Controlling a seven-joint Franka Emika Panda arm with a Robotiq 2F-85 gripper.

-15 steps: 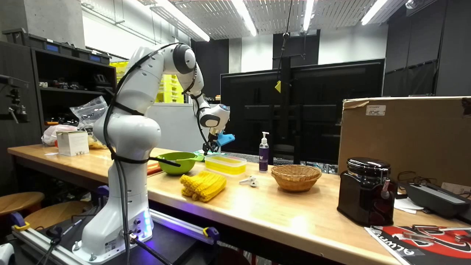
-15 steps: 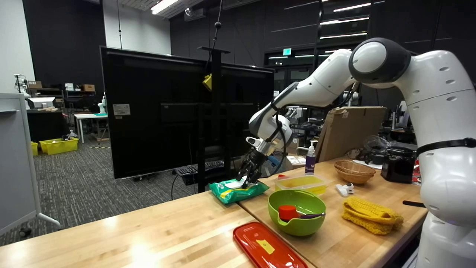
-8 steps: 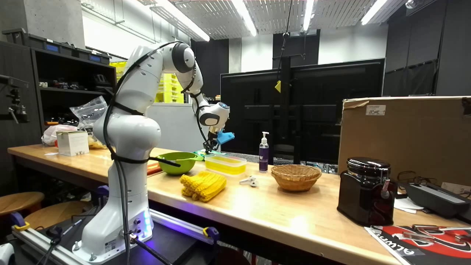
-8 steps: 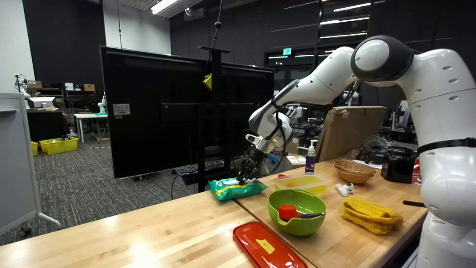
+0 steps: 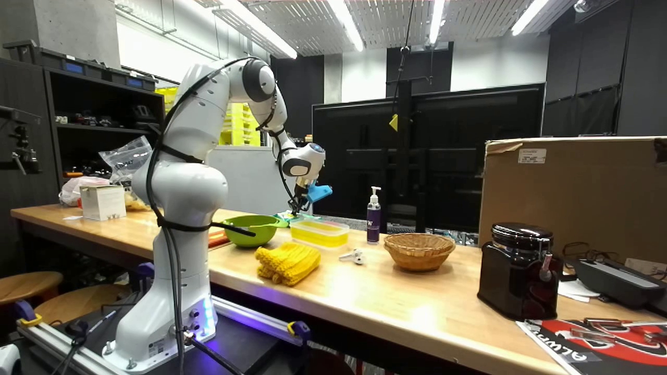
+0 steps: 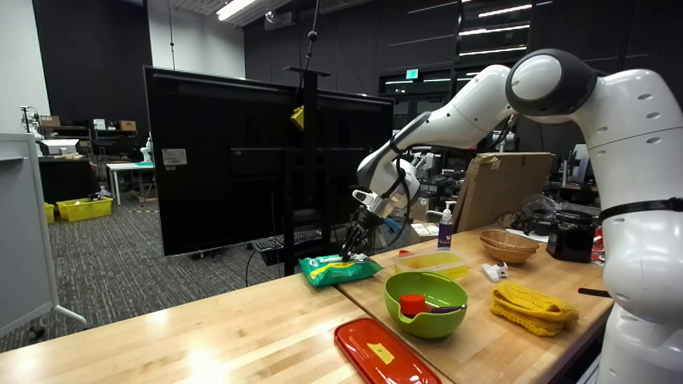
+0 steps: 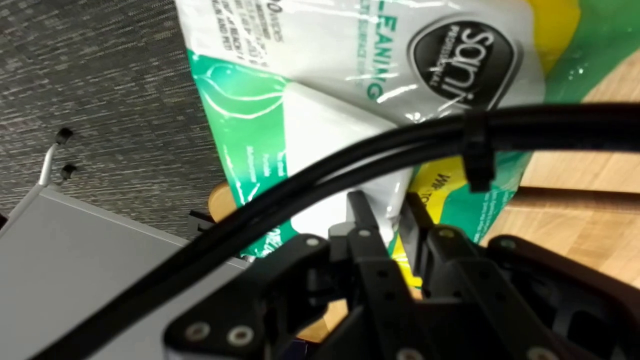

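A green, white and yellow wipes pack lies at the far edge of the table, and its white lid shows large in the wrist view. My gripper points down onto it; in an exterior view the fingertips meet the top of the pack. A small gap parts the jaws. One finger lies over the lid's surface and the other beside its edge, with a corner of the lid between them. Whether that corner is pinched cannot be told. A black cable crosses the wrist view and hides part of the lid.
Near the pack stand a yellow-filled plastic container and a green bowl holding a red-topped item. A red lid, yellow knit cloth, pump bottle and wicker basket lie around. A large black screen rises behind.
The gripper's jaws have drawn closer together at the top of the wipes pack. The pack has shifted slightly away from the table's front, and the arm's elbow has risen a little.
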